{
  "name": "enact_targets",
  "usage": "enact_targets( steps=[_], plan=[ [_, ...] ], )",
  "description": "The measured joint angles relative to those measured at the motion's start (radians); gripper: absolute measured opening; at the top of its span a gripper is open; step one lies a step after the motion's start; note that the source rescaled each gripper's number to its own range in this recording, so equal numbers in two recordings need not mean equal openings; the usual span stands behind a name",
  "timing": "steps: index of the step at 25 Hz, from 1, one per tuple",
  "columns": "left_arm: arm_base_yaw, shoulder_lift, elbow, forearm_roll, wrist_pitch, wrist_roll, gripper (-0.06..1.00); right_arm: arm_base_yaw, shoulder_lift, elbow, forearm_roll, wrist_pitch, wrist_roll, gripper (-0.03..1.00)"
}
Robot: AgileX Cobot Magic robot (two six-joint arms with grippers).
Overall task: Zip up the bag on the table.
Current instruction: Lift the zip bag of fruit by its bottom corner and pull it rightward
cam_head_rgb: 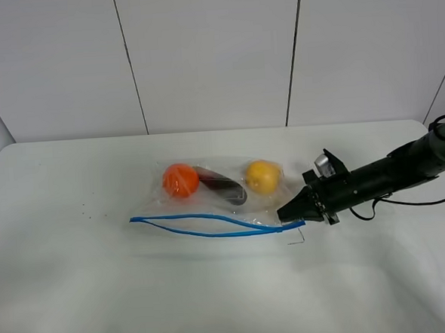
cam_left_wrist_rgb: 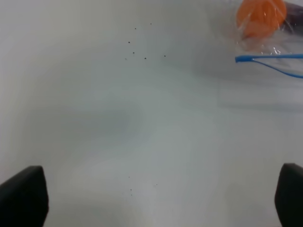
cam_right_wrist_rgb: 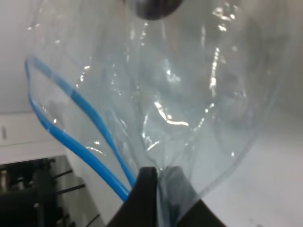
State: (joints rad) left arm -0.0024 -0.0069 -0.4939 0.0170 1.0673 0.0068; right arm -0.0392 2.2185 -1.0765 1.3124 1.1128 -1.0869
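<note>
The clear, crinkly plastic zip bag [cam_head_rgb: 204, 210] is lying flat near the middle of the large white matte table [cam_head_rgb: 79, 296]. Its blue zipper strip [cam_head_rgb: 203, 226] is running along the edge nearer the high camera and gaping, with the two tracks parting over most of their length. The right gripper [cam_head_rgb: 293, 213] is pinching the bag's right-hand corner at the end of that strip, jaws closed tight on the plastic, probably anchoring it so the tracks can be pressed together. The left gripper [cam_left_wrist_rgb: 156, 198] is hovering wide open and empty over bare table near the bag's opposite end, seemingly readying to work the strip.
</note>
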Motion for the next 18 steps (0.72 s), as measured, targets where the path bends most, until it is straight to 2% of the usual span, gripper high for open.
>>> enact_targets(
  steps=[7,18],
  plan=[
    [0.0,0.0,0.0,0.0,0.0,0.0,1.0,0.0,-0.004,0.0,0.023,0.079,0.031,0.0],
    [0.0,0.0,0.0,0.0,0.0,0.0,1.0,0.0,-0.136,-0.001,0.03,0.083,0.144,0.0]
  ],
)
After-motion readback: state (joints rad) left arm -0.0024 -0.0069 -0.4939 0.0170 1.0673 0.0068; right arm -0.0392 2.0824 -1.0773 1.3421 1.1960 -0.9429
